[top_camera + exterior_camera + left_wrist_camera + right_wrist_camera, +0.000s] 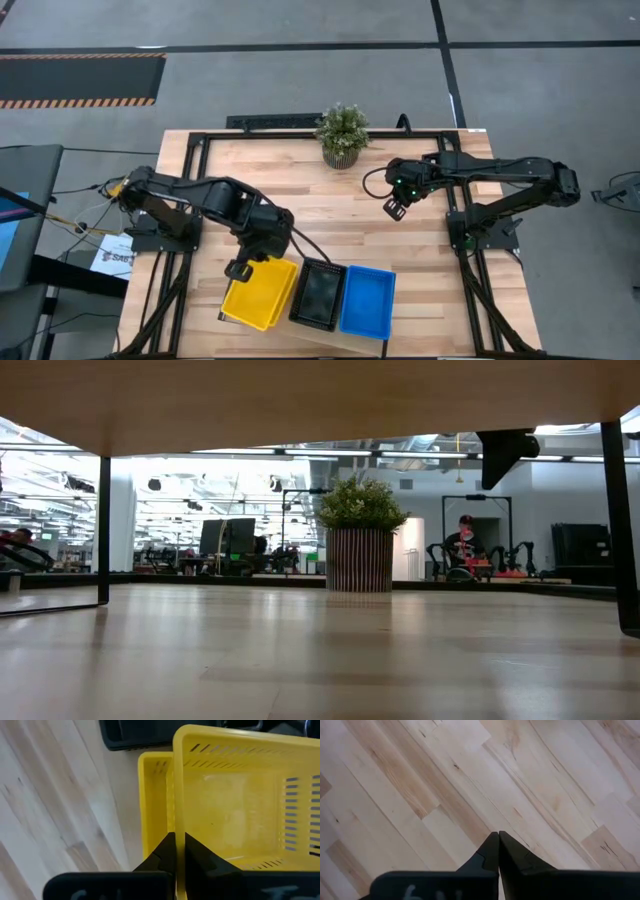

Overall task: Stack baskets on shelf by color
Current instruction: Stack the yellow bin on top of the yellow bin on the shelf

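Note:
Three baskets stand side by side near the table's near edge in the high view: yellow basket (262, 292), black mesh basket (318, 293), blue basket (366, 300). My left gripper (240, 268) is at the yellow basket's left far corner, shut on it. The left wrist view shows this upper yellow basket (235, 795) over a second yellow basket (155, 795), with the black basket (135, 735) beyond. The shelf (300, 400) shows from below in the low view. My right gripper (393, 208) hangs shut over bare table, right of centre, holding nothing. My left gripper (179, 837) pinches the upper yellow basket's side wall at its rim (177, 820), one finger (200, 855) inside the basket and the other outside. The fingers come from above, slanting down. The basket sits over the second yellow basket; whether it rests in it I cannot tell.
A potted green plant (343, 135) stands at the middle of the table's far edge. Dark frame rails (190, 160) run along the table's sides. The shelf's dark legs (104, 530) stand on the tabletop. Open wood (330, 215) lies between the plant and the baskets.

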Controlling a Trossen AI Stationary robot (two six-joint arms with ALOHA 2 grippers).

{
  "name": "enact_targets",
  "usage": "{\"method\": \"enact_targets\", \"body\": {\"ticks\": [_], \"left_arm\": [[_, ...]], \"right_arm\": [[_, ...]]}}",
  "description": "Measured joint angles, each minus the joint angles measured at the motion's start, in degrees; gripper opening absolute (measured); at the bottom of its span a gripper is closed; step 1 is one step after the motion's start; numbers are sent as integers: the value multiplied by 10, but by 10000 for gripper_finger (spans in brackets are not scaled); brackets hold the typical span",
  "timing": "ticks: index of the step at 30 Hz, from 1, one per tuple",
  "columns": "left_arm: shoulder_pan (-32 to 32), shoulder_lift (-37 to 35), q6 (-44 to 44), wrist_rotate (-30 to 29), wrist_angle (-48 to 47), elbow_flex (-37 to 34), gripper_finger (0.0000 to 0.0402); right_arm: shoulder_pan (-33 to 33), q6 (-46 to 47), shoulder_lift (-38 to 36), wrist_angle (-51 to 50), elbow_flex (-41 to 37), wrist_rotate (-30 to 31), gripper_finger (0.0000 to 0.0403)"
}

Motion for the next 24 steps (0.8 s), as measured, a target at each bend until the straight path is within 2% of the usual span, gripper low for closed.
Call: {"method": "enact_targets", "body": {"ticks": [13,17,24], "left_arm": [[0,6,45,-16,-2,0,4],[0,6,52,-19,-1,0,28],[0,6,58,-32,5,0,95]], "right_arm": [[0,0,0,0,0,0,25],[0,0,0,0,0,0,22],[0,2,0,0,0,0,24]]}}
